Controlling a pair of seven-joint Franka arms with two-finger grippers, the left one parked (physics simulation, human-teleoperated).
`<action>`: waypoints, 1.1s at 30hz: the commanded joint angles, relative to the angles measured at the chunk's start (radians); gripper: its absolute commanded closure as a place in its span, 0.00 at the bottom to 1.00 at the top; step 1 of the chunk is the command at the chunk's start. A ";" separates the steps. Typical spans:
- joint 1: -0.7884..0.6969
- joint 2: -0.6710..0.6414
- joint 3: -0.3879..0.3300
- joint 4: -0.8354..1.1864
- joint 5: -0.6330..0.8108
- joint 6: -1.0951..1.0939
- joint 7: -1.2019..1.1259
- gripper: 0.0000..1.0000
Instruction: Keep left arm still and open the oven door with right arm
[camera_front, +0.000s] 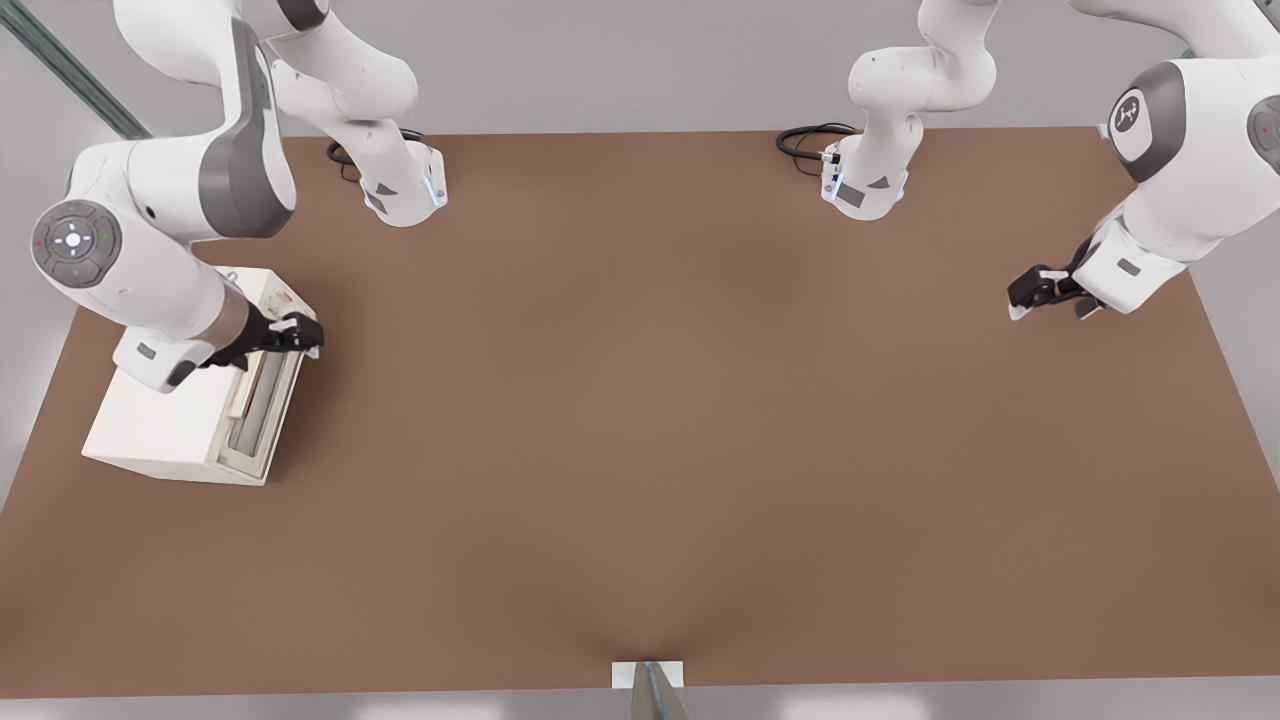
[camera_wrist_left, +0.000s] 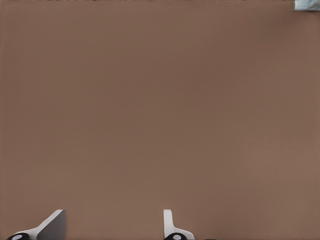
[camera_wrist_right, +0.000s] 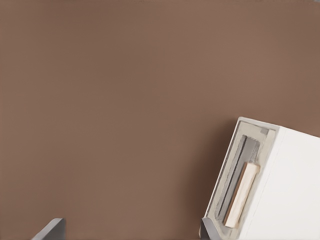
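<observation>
Spread wide in the right wrist view, gripper (camera_wrist_right: 130, 230) fingers with bare bench (camera_wrist_right: 110, 100) between. Hovering beside the far top corner of the oven door (camera_front: 262, 405), gripper (camera_front: 296, 334) on the front view's left. Shut door, tan handle (camera_wrist_right: 241, 194) ungrasped.

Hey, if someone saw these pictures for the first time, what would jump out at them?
The cream oven at the front view's left edge of the brown table, its oven door facing the table's middle. The right arm bends over it, its gripper just above the door's top edge, jaws open.
</observation>
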 joint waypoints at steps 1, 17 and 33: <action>0.000 0.000 0.000 0.001 0.000 0.016 -0.009 0.00; 0.360 0.348 -0.130 -0.185 -0.825 -0.208 0.560 1.00; 0.311 0.331 -0.288 -0.381 -0.822 -0.001 0.619 1.00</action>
